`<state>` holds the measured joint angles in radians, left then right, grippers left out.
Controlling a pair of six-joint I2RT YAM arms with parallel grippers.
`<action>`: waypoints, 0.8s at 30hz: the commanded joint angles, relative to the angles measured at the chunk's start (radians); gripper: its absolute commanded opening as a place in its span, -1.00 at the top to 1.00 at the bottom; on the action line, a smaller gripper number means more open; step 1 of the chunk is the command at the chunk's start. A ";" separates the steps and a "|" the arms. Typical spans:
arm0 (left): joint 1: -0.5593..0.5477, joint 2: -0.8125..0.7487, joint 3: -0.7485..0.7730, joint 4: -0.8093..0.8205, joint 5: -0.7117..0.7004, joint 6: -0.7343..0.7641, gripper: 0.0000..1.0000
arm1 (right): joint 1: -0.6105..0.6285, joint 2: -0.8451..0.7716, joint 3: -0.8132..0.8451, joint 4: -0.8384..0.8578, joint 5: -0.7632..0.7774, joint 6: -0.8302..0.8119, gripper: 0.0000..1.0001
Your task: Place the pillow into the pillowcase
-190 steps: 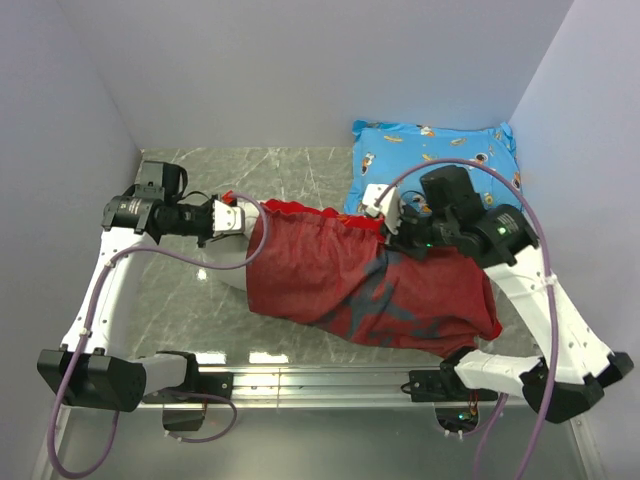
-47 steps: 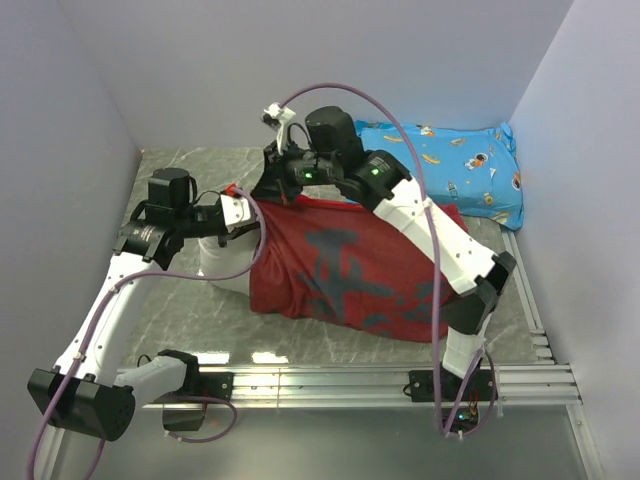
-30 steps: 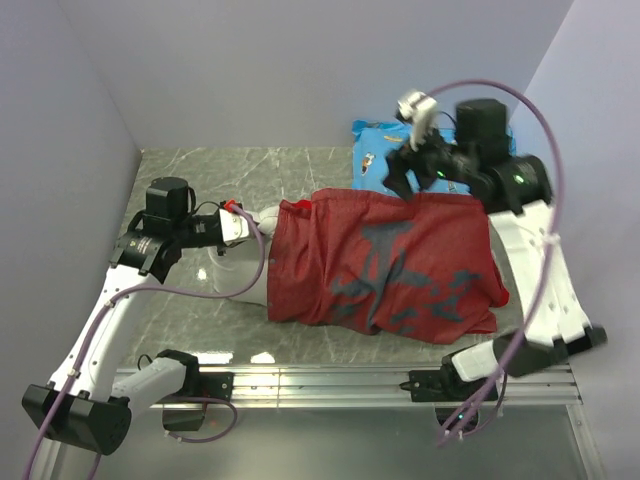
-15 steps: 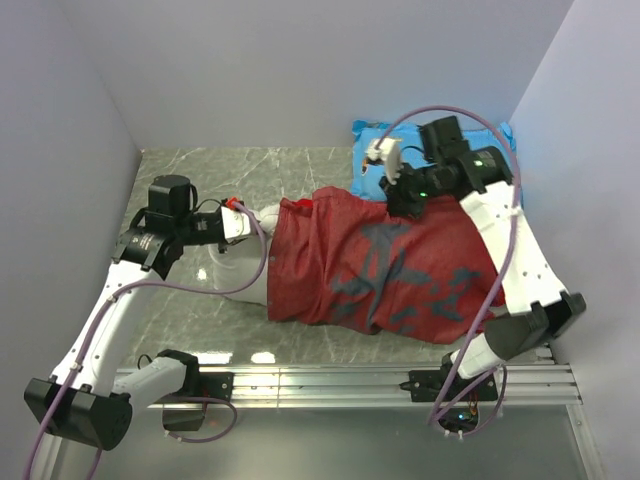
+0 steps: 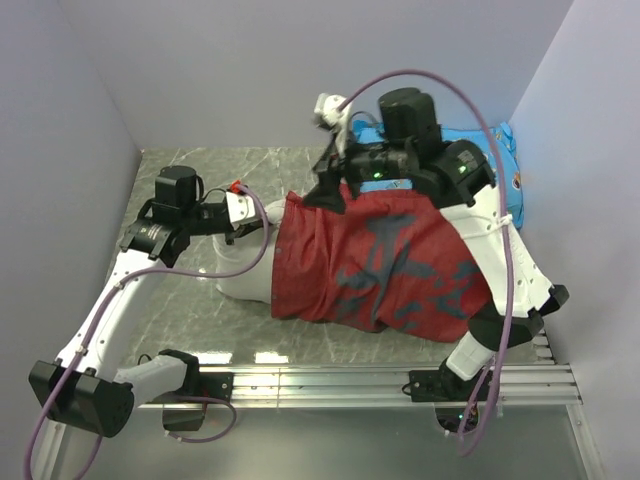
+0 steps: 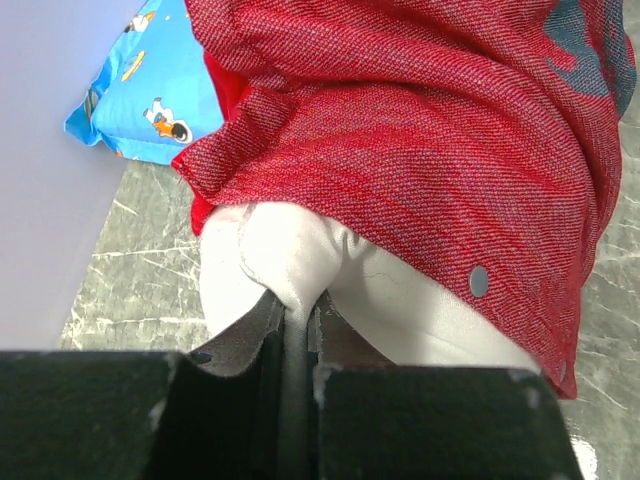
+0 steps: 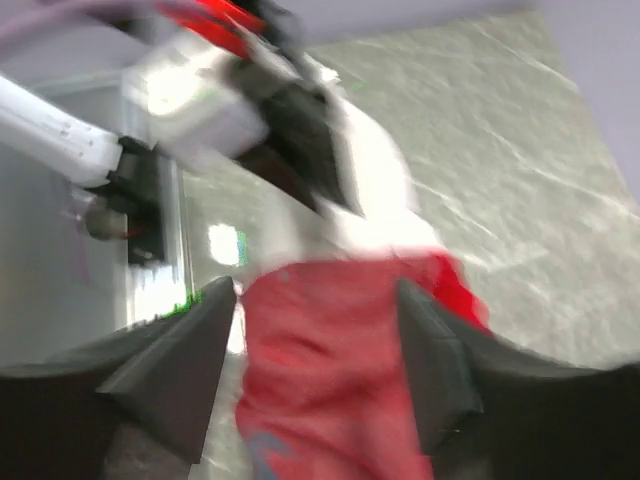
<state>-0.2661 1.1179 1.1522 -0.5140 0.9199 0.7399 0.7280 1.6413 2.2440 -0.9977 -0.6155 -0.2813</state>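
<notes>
The red pillowcase [image 5: 385, 265] lies across the table with the white pillow [image 5: 243, 280] mostly inside it; only the pillow's left end sticks out of the opening. My left gripper [image 5: 243, 215] is shut on a fold of that white end, with the pillow cloth [image 6: 290, 260] pinched between the left gripper [image 6: 296, 318] pads. The pillowcase hem [image 6: 400, 130] drapes just past them. My right gripper [image 5: 335, 193] hovers open above the case's open far edge. In the blurred right wrist view the right gripper [image 7: 315, 350] has red pillowcase [image 7: 330, 380] below its spread fingers, not gripped.
A blue cartoon-print pillow [image 5: 498, 150] leans at the back right, largely hidden by the right arm; it also shows as the blue pillow [image 6: 140, 95]. Grey walls close in the left, back and right. A metal rail [image 5: 330, 380] runs along the near edge.
The right arm has swung left from over the blue pillow to the pillowcase's open edge, jaws open. The left gripper keeps its hold on the pillow end.
</notes>
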 commanded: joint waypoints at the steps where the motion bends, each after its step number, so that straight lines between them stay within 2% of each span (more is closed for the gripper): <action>1: -0.013 -0.064 0.006 0.032 0.042 0.007 0.99 | -0.181 -0.018 -0.018 -0.198 0.077 -0.142 -0.65; 2: -0.013 -0.084 -0.006 0.037 0.040 0.003 0.99 | -0.267 -0.030 -0.044 -0.226 0.089 -0.183 -0.83; 5: -0.013 -0.105 -0.034 0.022 0.036 0.015 0.99 | -0.405 -0.086 -0.171 -0.292 0.157 -0.361 -0.91; 6: -0.013 -0.107 -0.039 0.013 0.036 0.039 0.99 | -0.430 -0.095 -0.199 -0.332 0.158 -0.436 -0.92; 10: -0.013 -0.101 -0.032 -0.015 0.031 0.078 0.99 | -0.476 -0.087 -0.225 -0.442 0.184 -0.556 -0.94; 12: -0.013 -0.092 -0.025 -0.021 0.030 0.081 0.99 | -0.480 -0.097 -0.274 -0.443 0.200 -0.591 -0.93; 15: -0.013 -0.089 -0.020 -0.021 0.027 0.079 0.99 | -0.473 -0.106 -0.296 -0.444 0.152 -0.572 -0.55; 16: -0.013 -0.086 -0.019 -0.021 0.027 0.078 0.99 | -0.464 -0.107 -0.290 -0.444 0.129 -0.561 -0.26; 18: -0.013 -0.084 -0.017 -0.024 0.033 0.079 0.99 | -0.428 -0.120 -0.303 -0.444 0.091 -0.547 0.08; 19: -0.013 -0.082 -0.017 -0.021 0.033 0.076 0.99 | -0.380 -0.132 -0.313 -0.444 0.082 -0.544 0.66; 20: -0.013 -0.079 -0.016 -0.021 0.034 0.075 0.99 | -0.359 -0.136 -0.323 -0.444 0.076 -0.539 1.00; 24: -0.013 -0.070 -0.002 -0.020 0.033 0.075 0.99 | -0.288 -0.124 -0.266 -0.437 0.014 -0.457 1.00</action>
<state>-0.2699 1.0435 1.1107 -0.5583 0.9169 0.7994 0.3962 1.5444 1.9255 -1.3518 -0.5049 -0.7979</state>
